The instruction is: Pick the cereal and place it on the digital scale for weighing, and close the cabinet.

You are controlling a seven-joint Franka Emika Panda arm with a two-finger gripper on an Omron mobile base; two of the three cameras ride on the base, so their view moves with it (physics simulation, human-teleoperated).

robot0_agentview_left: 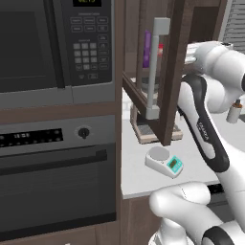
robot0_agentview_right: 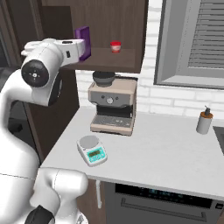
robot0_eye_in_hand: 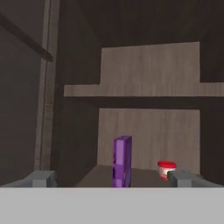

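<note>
A: Where is the cereal (robot0_eye_in_hand: 122,161) right now?

B: Upright on the lower shelf (robot0_eye_in_hand: 144,174) inside the cabinet (robot0_agentview_right: 127,26), standing edge-on to the hand camera, so it reads as a thin purple slab. A small red-capped jar (robot0_eye_in_hand: 166,169) sits on the same shelf, a little to its right and apart from it.

A: And the hand?

B: The hand (robot0_eye_in_hand: 114,178) is spread wide. Its two fingertips (robot0_eye_in_hand: 41,178) stand far apart at the bottom of the hand view, with the box between them but deeper in, not touched. Nothing is held.

A: Is the cabinet shut?

B: No. The door (robot0_agentview_left: 167,72) is swung out toward the robot, its long grey bar handle (robot0_agentview_left: 154,67) facing the left base camera.

A: The digital scale (robot0_agentview_right: 92,151)?

B: On the white table (robot0_agentview_right: 166,153), near the front edge, its round plate bare and the teal display toward the front. It sits just in front of the beige coffee machine (robot0_agentview_right: 113,105), which stands under the cabinet against the brick wall.

A: Anything else around?

B: A soap dispenser (robot0_agentview_right: 204,120) well to the right on the table, below the shuttered window (robot0_agentview_right: 192,39). In the left base view, a black microwave (robot0_agentview_left: 52,43) sits above an oven (robot0_agentview_left: 55,177).
</note>
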